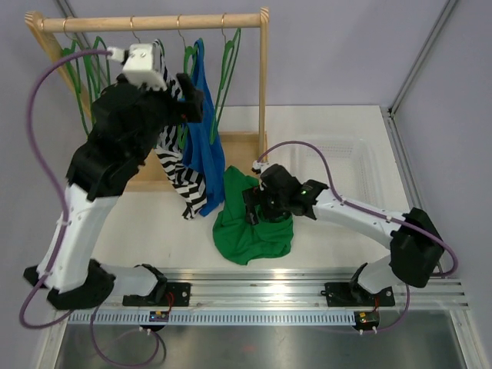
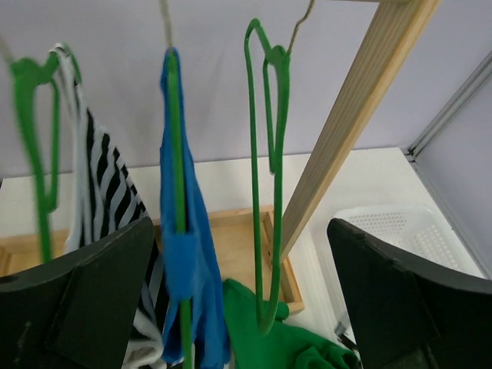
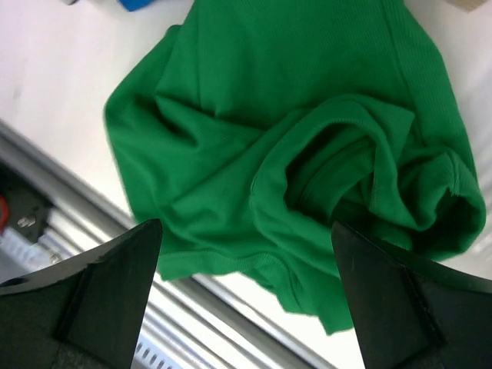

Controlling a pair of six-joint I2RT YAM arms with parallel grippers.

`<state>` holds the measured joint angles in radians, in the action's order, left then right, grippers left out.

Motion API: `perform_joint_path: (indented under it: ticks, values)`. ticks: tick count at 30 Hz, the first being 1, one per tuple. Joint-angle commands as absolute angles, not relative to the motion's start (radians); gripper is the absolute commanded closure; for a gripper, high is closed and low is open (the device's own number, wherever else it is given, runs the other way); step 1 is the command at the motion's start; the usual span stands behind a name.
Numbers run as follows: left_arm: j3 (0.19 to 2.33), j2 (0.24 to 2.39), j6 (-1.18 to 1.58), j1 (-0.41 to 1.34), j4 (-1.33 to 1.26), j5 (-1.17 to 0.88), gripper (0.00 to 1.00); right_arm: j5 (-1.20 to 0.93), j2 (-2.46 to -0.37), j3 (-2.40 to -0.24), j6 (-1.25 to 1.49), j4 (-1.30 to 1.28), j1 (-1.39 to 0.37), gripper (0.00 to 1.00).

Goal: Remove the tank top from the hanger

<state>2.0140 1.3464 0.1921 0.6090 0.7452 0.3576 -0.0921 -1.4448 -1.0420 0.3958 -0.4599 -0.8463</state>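
Observation:
A green tank top (image 1: 254,227) lies crumpled on the table, off the rack; it also shows in the right wrist view (image 3: 307,154) and the left wrist view (image 2: 269,338). A bare green hanger (image 2: 269,192) hangs at the rack's right end (image 1: 228,69). A blue tank top (image 1: 204,146) (image 2: 184,231) and a black-and-white striped top (image 1: 184,181) (image 2: 108,184) hang on hangers. My left gripper (image 1: 191,98) (image 2: 242,296) is open and empty, up by the hanging clothes. My right gripper (image 1: 257,204) (image 3: 246,300) is open and empty just above the green top.
The wooden rack (image 1: 154,23) stands at the back left on a wooden base (image 1: 242,146), its right post (image 2: 354,131) close to the left gripper. A white basket (image 1: 338,165) (image 2: 407,231) sits at the right. The metal rail (image 1: 254,284) runs along the near edge.

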Motion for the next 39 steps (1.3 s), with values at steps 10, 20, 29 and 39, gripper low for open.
perform_joint_path:
  ticks: [10, 20, 29, 39]
  values:
    - [1.562, 0.845, 0.36, 0.614, 0.839, 0.607, 0.01, 0.196, -1.807, -1.166, 0.357, -0.446, -0.997, 0.05]
    - [1.494, 0.678, 0.316, 0.614, 0.94, 0.672, 0.01, 0.247, -1.674, -1.12, 0.354, -0.432, -1.0, 1.0]
    - [1.442, 0.575, 0.255, 0.614, 0.904, 0.667, 0.01, 0.57, -1.359, -1.348, 0.321, -0.707, -0.999, 1.0]
    - [1.488, 0.606, 0.239, 0.614, 0.908, 0.629, 0.01, 0.716, -1.307, -1.788, 0.192, -0.945, -0.824, 1.0]
